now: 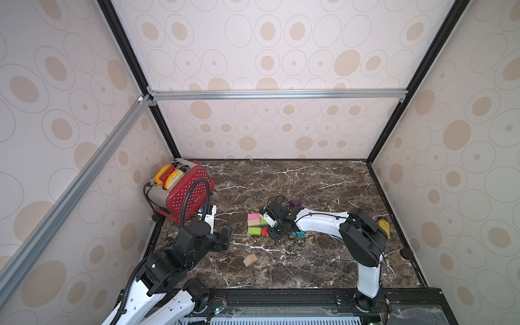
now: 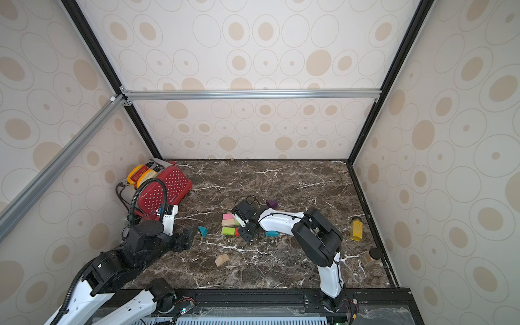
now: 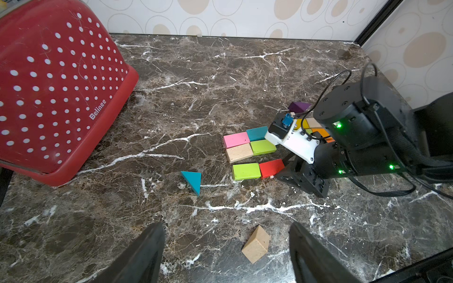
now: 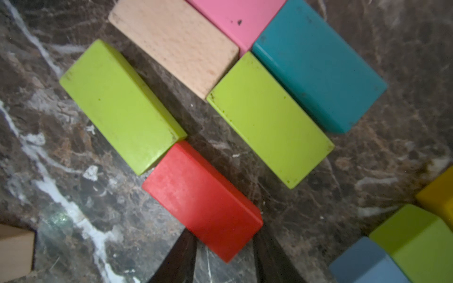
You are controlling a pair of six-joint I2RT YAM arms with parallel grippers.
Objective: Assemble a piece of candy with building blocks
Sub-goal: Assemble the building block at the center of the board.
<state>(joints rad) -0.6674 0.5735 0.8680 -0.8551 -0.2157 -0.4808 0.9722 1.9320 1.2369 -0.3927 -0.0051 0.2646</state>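
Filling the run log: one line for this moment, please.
right gripper: jaws astride red wooden brick | left gripper: open, empty | tan wooden wedge: loose

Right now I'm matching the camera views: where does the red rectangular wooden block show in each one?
Top views: red rectangular wooden block mostly hidden under the right gripper.
Left wrist view: right of centre.
Right wrist view: lower centre, between the fingertips.
Shared landmark: the lime-green rectangular block touching it.

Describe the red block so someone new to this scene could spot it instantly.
Start at the red toaster in the table's far left corner, then look toward the middle, where flat bricks lie in a cluster under the right gripper. The red block lies end to end with a green brick, the only red one there, its end between the fingertips.
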